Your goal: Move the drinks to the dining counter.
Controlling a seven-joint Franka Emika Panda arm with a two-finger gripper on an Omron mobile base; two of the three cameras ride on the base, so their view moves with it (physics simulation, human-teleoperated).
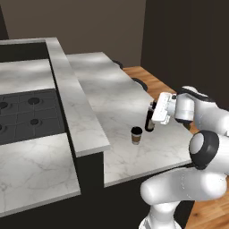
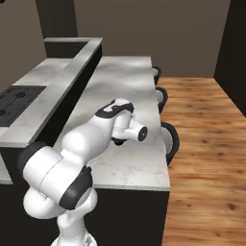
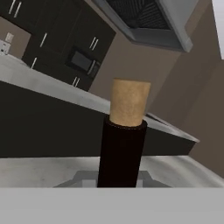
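In the left base view my gripper is shut on the neck of a tall dark wine bottle. The bottle stands upright near the right edge of the marbled dining counter, and I cannot tell whether its base touches the top. A brown paper cup with a dark lid stands on the counter just left of the bottle. The hand view looks along the bottle's dark neck to its tan cork. In the right base view my own arm hides the bottle above the dining counter.
A raised narrow ledge runs along the counter's left side, with a black cooktop beyond it. Dark stools stand along the counter's outer edge over a wooden floor.
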